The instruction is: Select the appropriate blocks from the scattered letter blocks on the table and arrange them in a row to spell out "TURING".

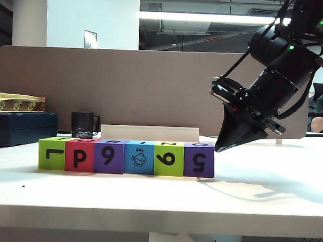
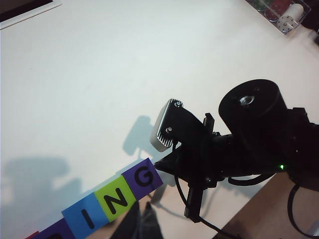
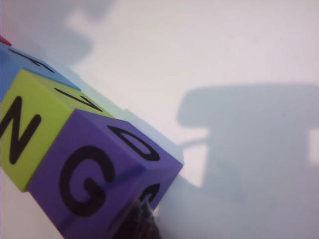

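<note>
Light: bright, from a ceiling strip [image 1: 209,17] overhead.
Shadows: soft grey arm shapes on the table [image 1: 147,195].
Focus: right wrist view blurred close up; exterior view sharp.

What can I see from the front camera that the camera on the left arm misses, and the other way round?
Only the exterior view shows the black mug, the divider panel and all six letter blocks in a row, front faces reading L, P, 9, fish, 6, 5. Only the left wrist view clearly shows the tops spelling I, N, G. Both show the right pincer by the row's purple end block, and the white table.
</note>
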Tool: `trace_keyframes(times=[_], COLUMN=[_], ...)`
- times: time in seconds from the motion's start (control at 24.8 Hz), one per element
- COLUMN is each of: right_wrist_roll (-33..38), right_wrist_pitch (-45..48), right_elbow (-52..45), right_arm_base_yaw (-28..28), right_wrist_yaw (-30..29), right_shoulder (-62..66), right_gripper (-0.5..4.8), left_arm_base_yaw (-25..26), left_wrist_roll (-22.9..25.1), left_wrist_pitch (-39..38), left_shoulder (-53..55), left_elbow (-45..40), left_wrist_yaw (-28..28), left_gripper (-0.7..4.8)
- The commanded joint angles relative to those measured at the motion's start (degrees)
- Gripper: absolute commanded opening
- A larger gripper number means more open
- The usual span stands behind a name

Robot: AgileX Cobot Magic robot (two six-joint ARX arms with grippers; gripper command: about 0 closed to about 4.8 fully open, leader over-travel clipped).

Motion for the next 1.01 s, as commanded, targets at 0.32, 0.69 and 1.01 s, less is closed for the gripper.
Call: trace_keyframes(times=[0.32,0.69,1.01], right_wrist_roll=[-0.2,-1.2,-1.9], right_wrist_pitch=[-0.5,-14.8,-22.8], right_elbow=[0.6,7.5,13.3], right_arm_base_yaw=[-0.4,0.0,0.7], right_wrist_yaw=[1.5,0.1,-4.1], right_shoulder=[-2.2,-7.3,-12.1], right_gripper=[-0.01,-0.01,-0.01], left_arm_base_yaw=[0.0,4.1,6.2], left_wrist_roll=[1.8,2.6,2.6], left_wrist_pitch=[-0.3,-0.5,-0.6], left_shoulder=[-1.1,-3.0,-3.0], left_elbow=[0.3,0.3,0.1], left_wrist_yaw=[-4.8,-10.5,-13.1], left_gripper=[-0.06,-0.06,-0.06])
